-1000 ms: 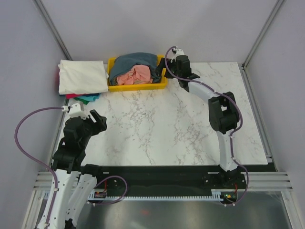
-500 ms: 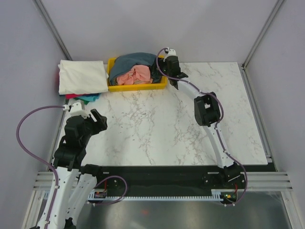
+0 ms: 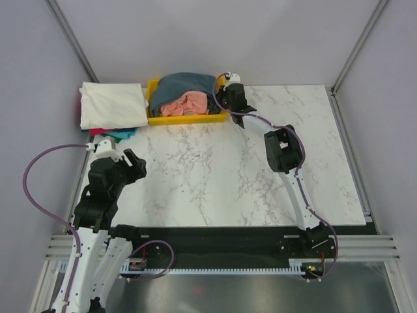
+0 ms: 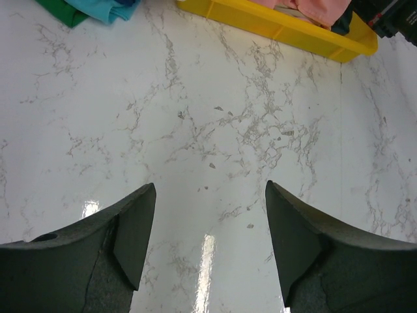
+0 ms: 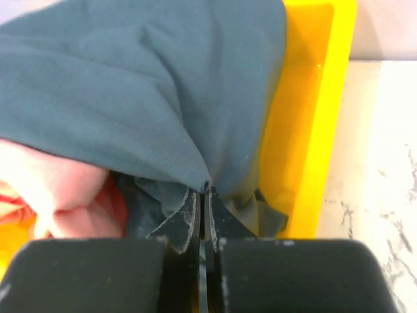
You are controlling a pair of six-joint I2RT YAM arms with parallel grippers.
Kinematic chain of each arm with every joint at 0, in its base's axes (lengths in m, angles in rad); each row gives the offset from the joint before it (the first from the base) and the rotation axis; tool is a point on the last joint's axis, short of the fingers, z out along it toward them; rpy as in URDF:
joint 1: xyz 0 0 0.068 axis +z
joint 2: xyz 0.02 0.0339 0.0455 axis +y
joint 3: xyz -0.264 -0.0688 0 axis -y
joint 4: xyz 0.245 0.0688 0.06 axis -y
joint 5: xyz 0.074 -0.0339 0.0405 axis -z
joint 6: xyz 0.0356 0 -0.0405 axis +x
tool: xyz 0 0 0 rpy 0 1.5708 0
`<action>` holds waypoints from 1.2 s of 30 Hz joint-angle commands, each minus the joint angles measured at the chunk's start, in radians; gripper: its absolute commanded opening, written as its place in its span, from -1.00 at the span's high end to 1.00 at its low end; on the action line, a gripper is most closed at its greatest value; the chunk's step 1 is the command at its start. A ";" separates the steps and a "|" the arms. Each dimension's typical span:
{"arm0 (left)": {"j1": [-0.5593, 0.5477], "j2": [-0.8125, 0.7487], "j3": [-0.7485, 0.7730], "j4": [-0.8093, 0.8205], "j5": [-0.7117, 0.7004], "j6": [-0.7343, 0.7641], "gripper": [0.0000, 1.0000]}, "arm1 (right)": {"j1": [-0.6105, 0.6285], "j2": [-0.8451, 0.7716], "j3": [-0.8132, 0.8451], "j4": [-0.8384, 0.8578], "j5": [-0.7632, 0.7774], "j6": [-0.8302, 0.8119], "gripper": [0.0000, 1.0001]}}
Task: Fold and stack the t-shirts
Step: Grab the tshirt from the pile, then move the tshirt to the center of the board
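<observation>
Apparently, right gripper [image 5: 202, 215] on slate-blue t-shirt [image 5: 130, 98].

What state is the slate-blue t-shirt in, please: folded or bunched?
Bunched, not folded: the slate-blue t-shirt lies heaped in the yellow bin over a pink t-shirt.

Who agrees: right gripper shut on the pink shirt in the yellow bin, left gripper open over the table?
No: the right wrist view shows the right gripper shut on the dark blue shirt, not the pink shirt, in the yellow bin; left gripper open over the table.
</observation>
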 commanded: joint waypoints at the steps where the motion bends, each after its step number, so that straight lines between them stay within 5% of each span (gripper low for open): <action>1: 0.008 -0.023 0.000 0.038 0.004 0.031 -0.50 | 0.012 -0.181 0.071 0.058 -0.006 -0.072 1.00; 5: 0.009 -0.035 0.000 0.039 0.019 0.032 -0.50 | 0.041 -0.260 0.336 -0.078 -0.006 -0.182 1.00; 9: 0.009 -0.051 0.001 0.041 0.029 0.032 -0.50 | 0.079 -0.452 0.342 -0.067 0.027 -0.261 1.00; 12: 0.009 -0.064 0.000 0.042 0.027 0.034 -0.50 | 0.083 -0.706 0.160 -0.079 0.062 -0.279 1.00; 17: 0.011 -0.078 -0.004 0.045 0.035 0.035 -0.50 | 0.083 -1.019 -0.390 -0.185 0.232 -0.295 0.95; 18: 0.009 -0.078 -0.002 0.047 0.035 0.037 -0.50 | 0.083 -1.114 -0.466 -0.220 0.313 -0.284 0.08; 19: 0.009 -0.077 -0.004 0.045 0.036 0.037 -0.50 | 0.083 -1.157 -0.598 -0.315 0.356 -0.255 -0.47; 21: 0.009 -0.074 -0.002 0.045 0.041 0.037 -0.50 | 0.083 -1.284 -0.716 -0.409 0.522 -0.204 -0.96; 25: 0.008 -0.039 0.013 0.049 0.122 0.054 -0.49 | 0.047 -1.498 -0.934 -0.663 0.746 -0.045 -0.96; 28: 0.008 -0.006 0.016 0.053 0.170 0.061 -0.47 | 0.024 -1.584 -0.972 -0.785 0.768 0.012 -0.96; 36: 0.008 0.070 0.010 0.070 0.272 0.066 -0.42 | 0.027 -1.641 -1.162 -0.905 0.478 0.189 -0.96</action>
